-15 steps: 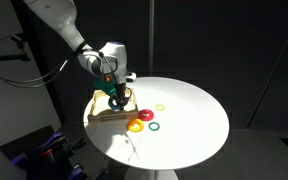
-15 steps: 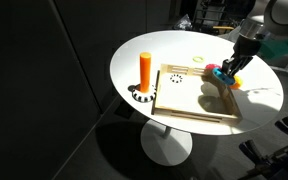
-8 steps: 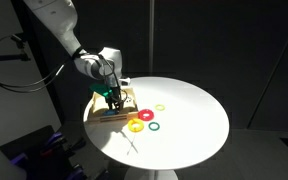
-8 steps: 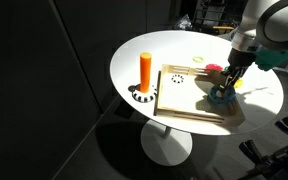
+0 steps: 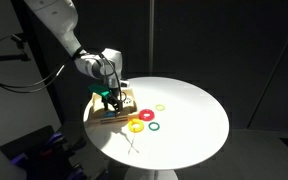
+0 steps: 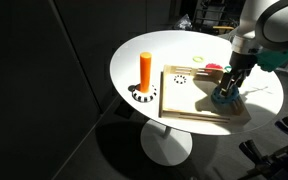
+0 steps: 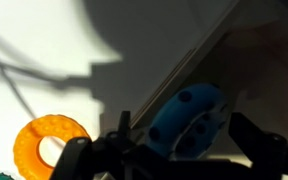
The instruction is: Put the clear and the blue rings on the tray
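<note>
The blue ring (image 7: pixel 189 120) lies on the light-wood tray (image 6: pixel 189 100), near its edge, and also shows as the blue ring (image 6: pixel 224 97) under the arm. My gripper (image 7: pixel 184 135) hangs right over it, open, with a dark finger on each side and a gap to each. In both exterior views the gripper (image 5: pixel 109 97) (image 6: pixel 228 88) stands low over the tray (image 5: pixel 104 113). A thin pale yellowish ring (image 5: pixel 160 107) (image 6: pixel 198 58) lies on the table apart from the tray; I cannot tell whether it is the clear ring.
An upright orange peg (image 6: pixel 145 70) stands beside the tray. A yellow-orange round piece (image 5: pixel 136 125) (image 7: pixel 49 143) and a thin green ring (image 5: pixel 153 126) lie on the round white table (image 5: pixel 194 125) just beside the tray.
The gripper came down onto the tray with the blue ring and its jaws opened, so the ring now rests on the tray.
</note>
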You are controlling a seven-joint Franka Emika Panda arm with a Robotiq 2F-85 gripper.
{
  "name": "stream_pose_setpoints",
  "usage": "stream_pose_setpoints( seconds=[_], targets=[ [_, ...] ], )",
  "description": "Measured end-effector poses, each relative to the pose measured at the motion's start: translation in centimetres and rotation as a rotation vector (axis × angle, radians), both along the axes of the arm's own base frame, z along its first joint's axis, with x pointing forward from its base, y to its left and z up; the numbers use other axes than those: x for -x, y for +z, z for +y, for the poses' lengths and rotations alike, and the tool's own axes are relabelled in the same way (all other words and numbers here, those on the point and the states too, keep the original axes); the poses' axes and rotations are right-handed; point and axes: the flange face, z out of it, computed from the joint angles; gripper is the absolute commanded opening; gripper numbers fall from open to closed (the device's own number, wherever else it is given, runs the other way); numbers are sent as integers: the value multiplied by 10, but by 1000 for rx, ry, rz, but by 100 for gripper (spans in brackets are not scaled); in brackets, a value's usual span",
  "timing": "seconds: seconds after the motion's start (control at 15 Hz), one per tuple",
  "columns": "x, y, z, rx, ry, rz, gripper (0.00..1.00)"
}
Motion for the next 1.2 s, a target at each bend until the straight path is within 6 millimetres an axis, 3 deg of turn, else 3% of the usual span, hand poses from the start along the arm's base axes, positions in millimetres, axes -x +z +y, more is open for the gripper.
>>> stream_pose_setpoints(
  seconds=[0.53,0.87,1.2],
  targets=[
    [-15,24,-11,10,-24,13,100],
    [-24,75,-39,25,-62,-64,100],
    [-26,125,-51,37,-63,-160,100]
  ],
)
